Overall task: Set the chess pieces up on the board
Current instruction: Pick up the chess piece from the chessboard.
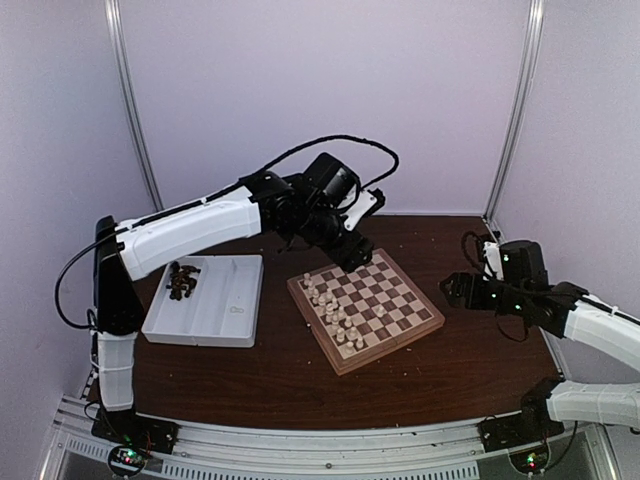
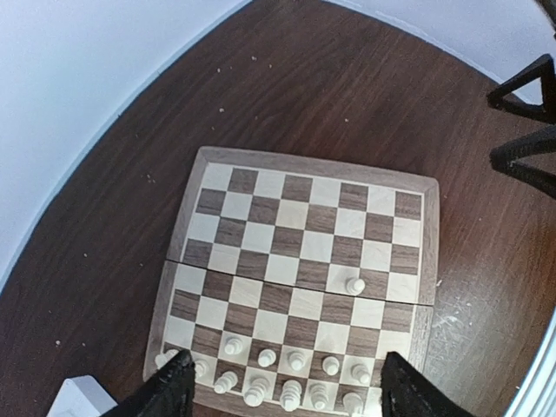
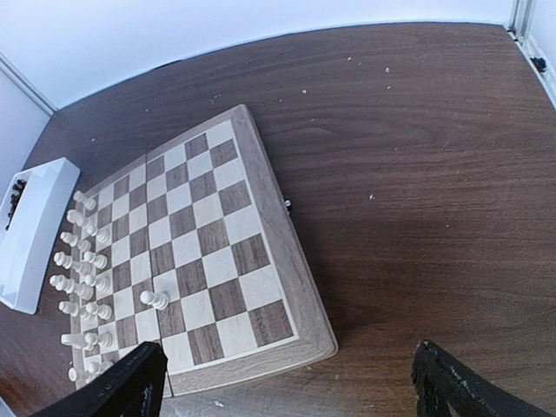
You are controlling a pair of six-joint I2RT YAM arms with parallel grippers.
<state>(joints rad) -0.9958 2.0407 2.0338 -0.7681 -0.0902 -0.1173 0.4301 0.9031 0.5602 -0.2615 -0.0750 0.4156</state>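
The left claw and right claw gape empty (cream pieces edge the board).

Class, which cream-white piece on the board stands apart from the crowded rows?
The lone cream piece, on its own square nearer the middle of the board; the other cream pieces crowd along one edge.

You have the tray left of the board on the table; pieces lie in the tray and along the board's left side.

I see dark brown wood table — white tray lying left, board just right of it, apart, turned at angle; pale specks scattered behind board.
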